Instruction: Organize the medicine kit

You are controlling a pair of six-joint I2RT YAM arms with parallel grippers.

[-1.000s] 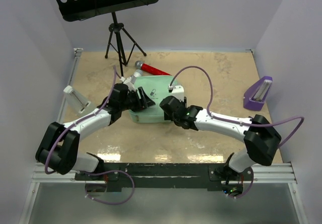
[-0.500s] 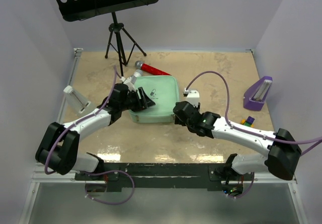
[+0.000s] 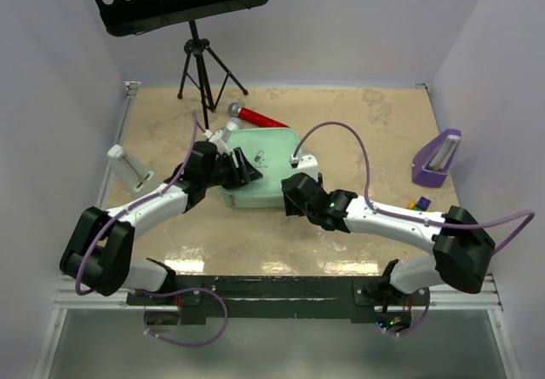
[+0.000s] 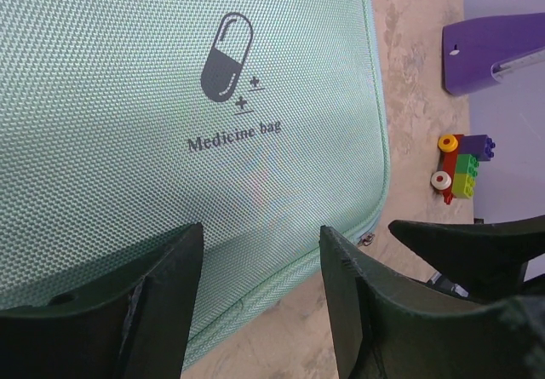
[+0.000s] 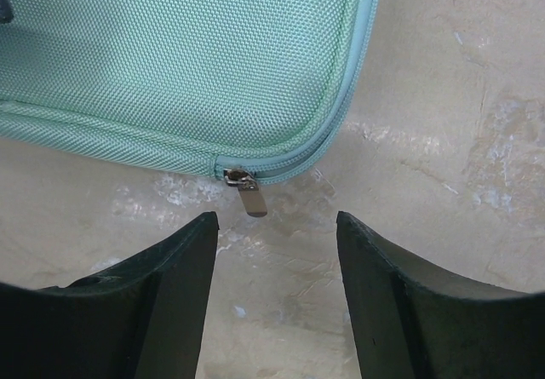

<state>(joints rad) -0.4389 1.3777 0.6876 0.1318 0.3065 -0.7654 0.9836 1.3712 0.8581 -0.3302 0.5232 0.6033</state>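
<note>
**Left pincer (image 4: 260, 298) and right pincer (image 5: 274, 264) spread wide at the medicine kit (image 3: 271, 159)**

The marbled table (image 3: 366, 123) fills the overhead view. The mint-green medicine kit, a woven zip case, is laid flat just left of the frame's middle. Its left edge is overlapped by the left pincer, whose fingers are parted wide over the lid, and nothing is gripped. The right pincer, equally wide and empty, is pointed at the kit's lower right corner. A purple stand (image 3: 436, 157) is seen at the right edge, with toy bricks (image 4: 460, 170) nearby. The zip pull (image 5: 247, 196) is seen just ahead of the right pincer's gap.
</note>
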